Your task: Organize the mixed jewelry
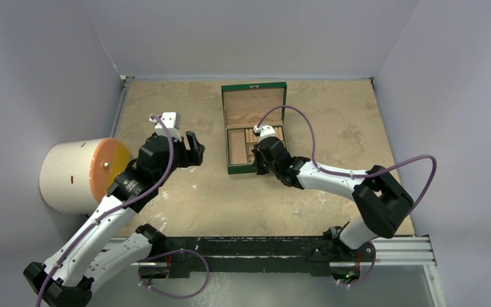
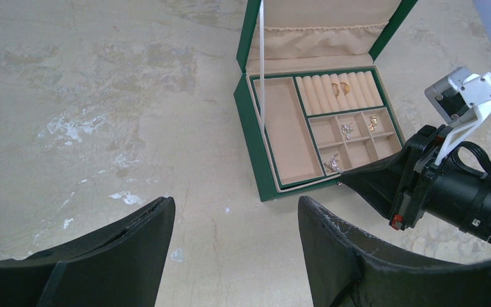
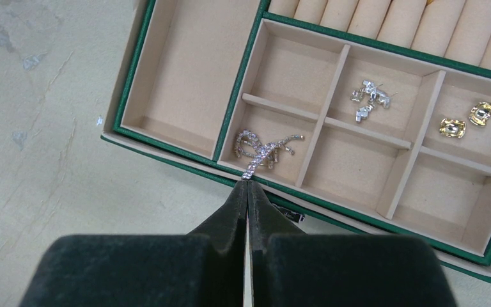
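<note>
The right claw (image 3: 248,187), pinching one end of a glittery silver strand (image 3: 263,151) draped just ahead into the nearest compartment of the green box (image 3: 246,67), should move slowly so nothing snags.

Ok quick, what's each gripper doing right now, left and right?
Left gripper: open, holding nothing.
Right gripper: shut, apparently pinching the end of the glittery silver piece.
</note>
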Motion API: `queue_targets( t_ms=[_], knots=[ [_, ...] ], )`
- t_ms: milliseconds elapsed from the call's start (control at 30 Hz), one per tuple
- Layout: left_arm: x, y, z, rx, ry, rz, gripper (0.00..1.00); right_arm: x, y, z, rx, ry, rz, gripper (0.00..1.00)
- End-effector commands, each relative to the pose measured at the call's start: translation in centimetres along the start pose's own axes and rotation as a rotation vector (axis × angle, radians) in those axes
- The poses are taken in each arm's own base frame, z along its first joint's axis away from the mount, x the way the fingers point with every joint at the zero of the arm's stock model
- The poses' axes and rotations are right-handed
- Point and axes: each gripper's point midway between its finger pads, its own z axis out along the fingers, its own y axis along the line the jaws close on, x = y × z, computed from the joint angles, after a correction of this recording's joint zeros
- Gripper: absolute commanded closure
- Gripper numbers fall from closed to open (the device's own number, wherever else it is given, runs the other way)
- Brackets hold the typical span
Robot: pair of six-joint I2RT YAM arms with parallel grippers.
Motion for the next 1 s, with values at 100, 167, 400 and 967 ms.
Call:
queue_targets(
  t_ms=[100, 167, 400, 967],
  knots=[
    [-1.2, -0.1, -0.2, 0.011, -0.041, 0.003, 0.3, -4.7, -0.2, -0.2, 0.039, -0.134, 0.031, 1.0],
    [-1.2, -0.2, -0.3, 0.011, -0.042, 0.003, 0.3, -4.9, -0.1, -0.4, 0.035, -0.139, 0.032, 1.0],
    [-1.2, -0.1, -0.2, 0.011, -0.041, 0.003, 0.3, -5.2, -0.2, -0.5, 0.039, -0.147, 0.033, 1.0],
    [-1.2, -0.1, -0.3, 0.011, -0.041, 0.003, 0.3, -8.2, -1.1, -1.7, 0.081, -0.204, -0.023, 1.0]
  ],
)
